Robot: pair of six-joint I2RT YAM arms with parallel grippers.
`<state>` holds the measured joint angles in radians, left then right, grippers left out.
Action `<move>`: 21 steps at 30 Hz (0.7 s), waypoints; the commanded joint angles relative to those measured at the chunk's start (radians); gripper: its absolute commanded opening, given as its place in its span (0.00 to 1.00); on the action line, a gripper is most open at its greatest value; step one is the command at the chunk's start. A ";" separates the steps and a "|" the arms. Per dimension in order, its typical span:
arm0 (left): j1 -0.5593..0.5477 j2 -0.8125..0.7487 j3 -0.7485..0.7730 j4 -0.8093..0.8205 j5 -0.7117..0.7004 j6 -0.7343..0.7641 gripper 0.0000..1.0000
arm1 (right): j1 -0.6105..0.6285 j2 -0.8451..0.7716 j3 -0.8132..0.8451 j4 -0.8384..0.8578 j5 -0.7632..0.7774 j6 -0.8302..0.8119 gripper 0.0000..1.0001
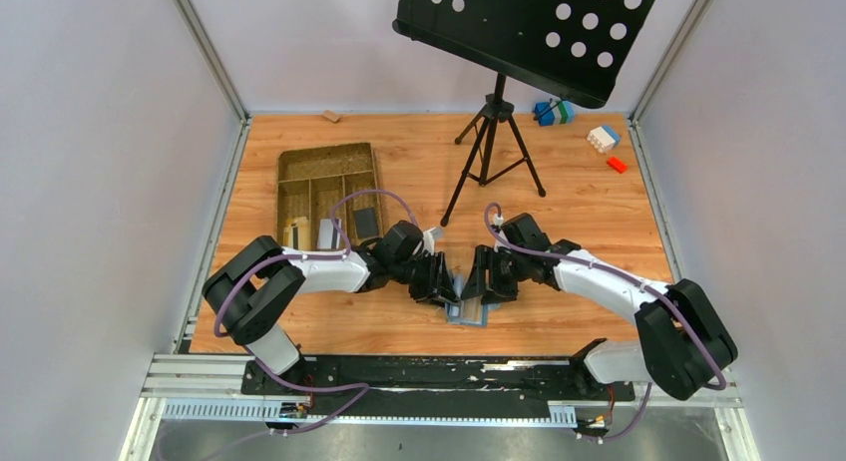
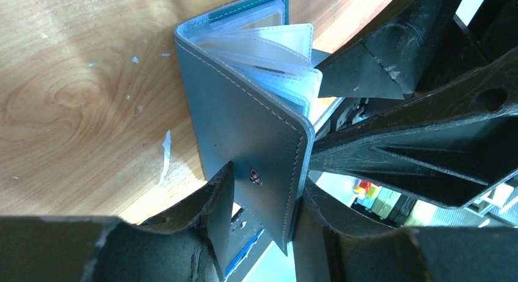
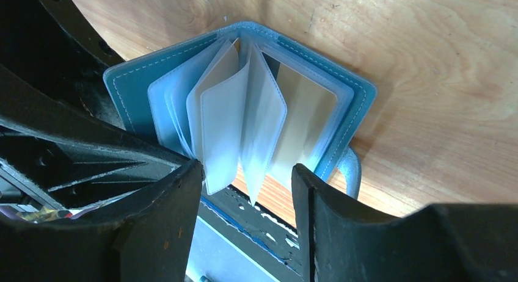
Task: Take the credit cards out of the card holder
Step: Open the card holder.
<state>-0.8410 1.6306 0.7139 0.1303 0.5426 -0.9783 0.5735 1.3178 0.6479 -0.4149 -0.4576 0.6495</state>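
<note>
1. Card holder [image 2: 244, 123] is open, its spine turned toward the table [image 2: 73, 80]. One blue cover stands loose between the fingers of the left tool [image 2: 269, 178], right at their tips.
2. Clear sleeves [image 3: 238, 111] fan out from the spine. The corners of two of them hang between the fingers of the right tool [image 3: 245, 169], which stand apart and clamp nothing.
3. The two tools meet tip to tip at the holder.
4. Well beyond the left tool and to its left, a brown tray [image 1: 282, 187] holds a dark card [image 1: 367, 222] and a pale grey card [image 1: 327, 233] in its near compartments.
5. Farther beyond the right tool stands a music stand [image 1: 529, 22], with toy blocks [image 1: 604, 137] near the far corner.
</note>
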 commanded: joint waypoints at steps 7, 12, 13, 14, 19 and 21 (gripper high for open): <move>-0.003 -0.008 -0.026 -0.018 -0.001 -0.003 0.54 | 0.005 0.038 0.034 0.049 -0.010 0.014 0.52; -0.003 -0.015 -0.031 -0.025 0.002 0.001 0.59 | 0.006 0.059 0.043 0.062 -0.022 0.017 0.53; -0.003 -0.015 -0.031 -0.025 0.003 0.002 0.60 | 0.006 0.059 0.045 0.064 -0.024 0.019 0.55; -0.002 -0.016 -0.031 -0.025 0.005 0.003 0.61 | 0.006 0.058 0.047 0.067 -0.025 0.019 0.57; 0.004 -0.015 -0.036 -0.017 0.011 0.001 0.58 | 0.008 0.053 0.054 0.076 -0.032 0.020 0.63; 0.008 -0.011 -0.045 0.002 0.022 -0.009 0.58 | 0.008 0.056 0.055 0.076 -0.035 0.022 0.63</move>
<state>-0.8391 1.6306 0.6872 0.1253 0.5507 -0.9833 0.5739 1.3758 0.6605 -0.3904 -0.4664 0.6579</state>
